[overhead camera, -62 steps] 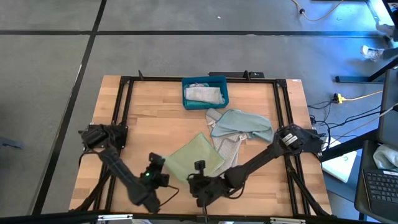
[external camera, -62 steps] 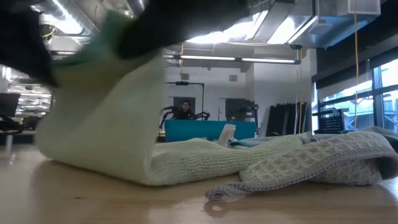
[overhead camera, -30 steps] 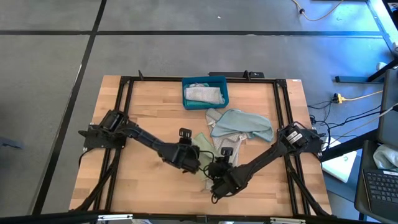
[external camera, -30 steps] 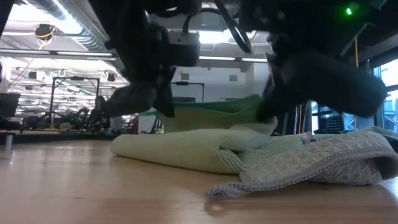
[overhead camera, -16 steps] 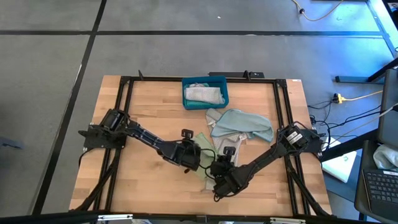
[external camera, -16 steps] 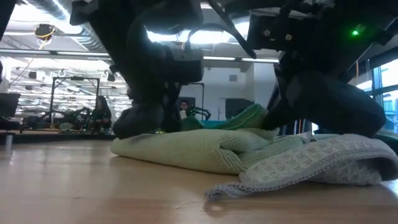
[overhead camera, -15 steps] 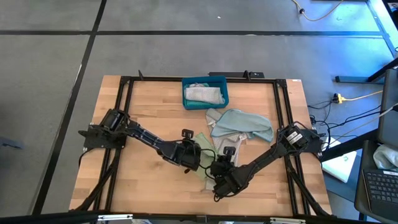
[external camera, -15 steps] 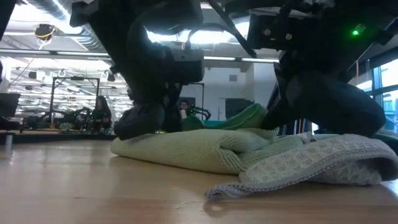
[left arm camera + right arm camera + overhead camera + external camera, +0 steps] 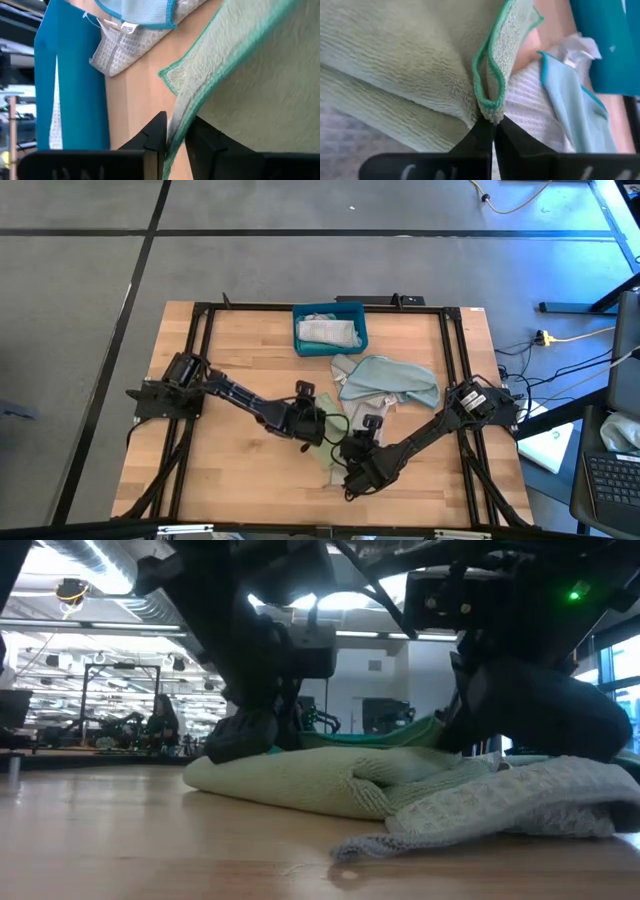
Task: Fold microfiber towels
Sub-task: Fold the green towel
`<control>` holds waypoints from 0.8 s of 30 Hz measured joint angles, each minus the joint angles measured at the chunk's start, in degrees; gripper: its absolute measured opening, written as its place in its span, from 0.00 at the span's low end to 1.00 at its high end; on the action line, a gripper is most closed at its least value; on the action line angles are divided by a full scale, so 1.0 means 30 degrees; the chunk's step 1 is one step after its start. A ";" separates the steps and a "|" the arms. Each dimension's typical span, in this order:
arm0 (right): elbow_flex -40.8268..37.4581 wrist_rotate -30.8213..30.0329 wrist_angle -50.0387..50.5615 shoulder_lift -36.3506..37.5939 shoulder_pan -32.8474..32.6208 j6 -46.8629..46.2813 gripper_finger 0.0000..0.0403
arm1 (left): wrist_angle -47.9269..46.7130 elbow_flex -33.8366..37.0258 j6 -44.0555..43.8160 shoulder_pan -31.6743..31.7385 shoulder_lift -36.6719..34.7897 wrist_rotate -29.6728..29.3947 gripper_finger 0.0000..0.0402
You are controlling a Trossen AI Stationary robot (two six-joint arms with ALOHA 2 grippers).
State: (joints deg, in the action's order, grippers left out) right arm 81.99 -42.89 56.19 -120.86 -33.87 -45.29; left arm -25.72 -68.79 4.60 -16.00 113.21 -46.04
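Both grippers work at the middle of the wooden table (image 9: 230,350), low over the pale green microfiber towel (image 9: 300,778), which lies part-folded on the boards. Right gripper (image 9: 494,120) is pressed together on a doubled teal-stitched hem of that cloth. Left gripper (image 9: 176,131) stands slightly parted with the towel's edge running between its fingers, not clearly clamped. A pale blue towel (image 9: 392,378) lies on a grey waffle-weave towel (image 9: 520,798) that touches the green one on the right arm's side, short of the rigid teal-blue plastic bin (image 9: 330,327) at the far edge. Likely trouble: with only one firm pinch, a pull could drag the fold crooked, or snag the grey cloth beneath.
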 joint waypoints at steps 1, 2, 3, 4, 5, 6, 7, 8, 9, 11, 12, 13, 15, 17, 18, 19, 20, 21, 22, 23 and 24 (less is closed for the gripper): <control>0.0060 -0.0023 0.0353 0.0030 0.0000 -0.0420 0.03 | 0.0025 0.0000 0.0363 0.0060 0.0000 -0.0008 0.14; 0.0158 -0.0126 0.0708 0.0048 0.0000 -0.0946 0.04 | 0.0108 0.0000 0.0674 0.0137 0.0000 -0.0008 0.14; 0.0294 -0.0310 0.1177 0.0091 -0.0003 -0.1570 0.06 | 0.0267 0.0000 0.0902 0.0215 0.0000 -0.0001 0.14; 0.0437 -0.0498 0.1909 0.0171 -0.0015 -0.2288 0.08 | 0.0446 0.0000 0.1069 0.0316 0.0000 0.0001 0.14; 0.0612 -0.0607 0.2732 0.0253 -0.0015 -0.3049 0.11 | 0.0647 0.0000 0.1194 0.0412 0.0000 -0.0001 0.15; 0.0797 -0.0666 0.3405 0.0293 -0.0014 -0.3697 0.13 | 0.0821 -0.0007 0.1319 0.0495 0.0000 -0.0001 0.15; 0.0960 -0.0699 0.4090 0.0306 -0.0007 -0.4349 0.16 | 0.0962 -0.0007 0.1434 0.0569 0.0000 -0.0001 0.15; 0.1063 -0.0689 0.4570 0.0306 -0.0007 -0.4795 0.19 | 0.1096 -0.0007 0.1620 0.0638 0.0000 -0.0001 0.16; 0.1123 -0.0685 0.4846 0.0306 -0.0002 -0.5049 0.21 | 0.1165 -0.0007 0.1759 0.0682 0.0000 -0.0001 0.16; 0.1219 -0.0533 0.4709 0.0321 -0.0044 -0.5183 0.27 | 0.1176 -0.0007 0.1881 0.0713 0.0000 0.0033 0.16; 0.1245 -0.0289 0.4468 0.0328 -0.0053 -0.5140 0.29 | 0.1169 -0.0007 0.1877 0.0710 0.0000 0.0149 0.16; 0.1248 0.0121 0.4218 0.0328 -0.0058 -0.4945 0.31 | 0.1169 -0.0007 0.1874 0.0710 0.0000 0.0314 0.16; 0.1248 0.1066 0.3489 0.0328 -0.0066 -0.4710 0.35 | 0.1176 -0.0007 0.1874 0.0710 0.0000 0.0678 0.16; 0.1248 0.1595 0.2903 0.0328 -0.0085 -0.4285 0.38 | 0.1234 -0.0007 0.1980 0.0703 0.0000 0.0727 0.15; 0.1248 0.1717 0.2755 0.0322 -0.0156 -0.4205 0.40 | 0.1234 -0.0007 0.2042 0.0679 0.0000 0.0728 0.15; 0.1301 0.1751 0.2743 0.0328 -0.0223 -0.4205 0.41 | 0.1234 -0.0007 0.2120 0.0659 0.0000 0.0735 0.16; 0.1394 0.1725 0.2742 0.0328 -0.0310 -0.4232 0.42 | 0.1230 -0.0007 0.2164 0.0653 0.0000 0.0742 0.16; 0.1513 0.1710 0.2745 0.0324 -0.0411 -0.4238 0.42 | 0.1203 -0.0012 0.2165 0.0652 0.0000 0.0742 0.16; 0.1680 0.1688 0.2718 0.0328 -0.0538 -0.4238 0.42 | 0.1087 -0.0015 0.2162 0.0648 0.0000 0.0742 0.16; 0.1845 0.1695 0.2587 0.0328 -0.0675 -0.4239 0.43 | 0.0874 -0.0015 0.2158 0.0604 0.0000 0.0740 0.16; 0.2033 0.1660 0.2297 0.0328 -0.0817 -0.4241 0.43 | 0.0604 -0.0015 0.2163 0.0570 0.0000 0.0711 0.16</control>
State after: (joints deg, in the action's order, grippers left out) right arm 88.09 -37.91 63.08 -119.87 -36.32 -58.01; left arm -23.91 -68.84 11.08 -14.29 113.21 -43.91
